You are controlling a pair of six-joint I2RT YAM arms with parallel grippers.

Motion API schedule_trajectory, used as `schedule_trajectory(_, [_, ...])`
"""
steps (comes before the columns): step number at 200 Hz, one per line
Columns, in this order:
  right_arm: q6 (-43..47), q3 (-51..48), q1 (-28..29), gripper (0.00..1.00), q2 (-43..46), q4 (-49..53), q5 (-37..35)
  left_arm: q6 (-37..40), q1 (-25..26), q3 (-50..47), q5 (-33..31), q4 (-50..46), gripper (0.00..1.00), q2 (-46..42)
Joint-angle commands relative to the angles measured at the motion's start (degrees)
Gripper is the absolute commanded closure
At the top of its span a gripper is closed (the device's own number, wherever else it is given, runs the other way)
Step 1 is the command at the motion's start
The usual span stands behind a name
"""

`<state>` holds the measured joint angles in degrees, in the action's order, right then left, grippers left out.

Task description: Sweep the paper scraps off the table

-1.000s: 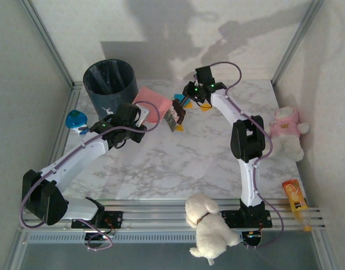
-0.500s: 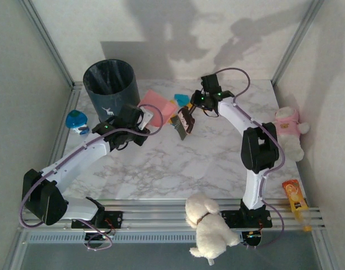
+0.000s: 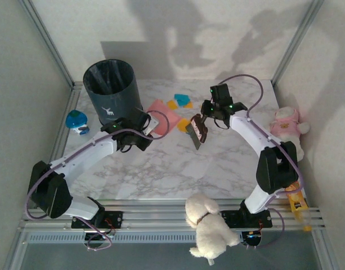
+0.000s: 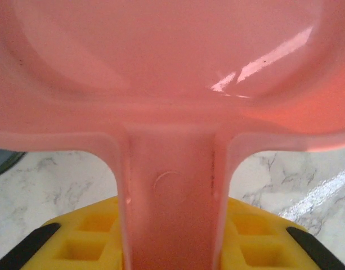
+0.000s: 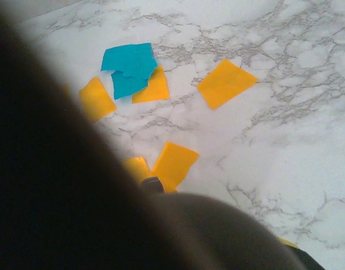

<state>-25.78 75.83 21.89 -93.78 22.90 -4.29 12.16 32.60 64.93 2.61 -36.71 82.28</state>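
Okay, risks first. The paper scraps [image 3: 182,100] are thin and light, so a fast stroke of the brush [image 3: 197,132] would likely fan them apart instead of gathering them. The teal and orange cluster lies near the far edge of the table [image 3: 178,163], beyond the brush, and a stroke in the wrong direction could push it off the back. One orange scrap sits between brush and dustpan [image 3: 162,112], close to both. I cannot tell whether the dustpan lip lies flat. If it is lifted, the scraps will slide under it.

Pose: the left arm reaches forward past the dark bin [image 3: 110,87]. The left hand [image 3: 147,124] is clamped on the pink dustpan handle. The wrist view shows the handle [image 4: 172,197] squeezed between the yellow fingers [image 4: 76,244], with the pan spreading out ahead.

The right arm arches up and bends back toward the centre. The right hand [image 3: 207,115] is closed on the brush, which hangs tilted, just right of the dustpan. Its wrist view looks down on the scraps [image 5: 130,64], loose on the marble, with a dark blur in front.
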Motion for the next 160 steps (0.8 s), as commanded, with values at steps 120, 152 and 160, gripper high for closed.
schedule_trajectory(120, [11.5,-14.2,-0.2,1.0,17.2,-9.2,-13.5,8.6,5.4,4.9,7.7,-11.6,1.0,13.7])
schedule_trajectory(152, [14.9,-14.9,-0.2,1.0,17.6,-9.4,-18.3,9.4,5.5,6.7,8.9,-13.8,1.0,17.2])
schedule_trajectory(160, [15.5,-15.1,-0.2,1.0,17.4,-9.6,-19.3,9.4,5.5,7.1,9.0,-14.0,1.0,17.8])
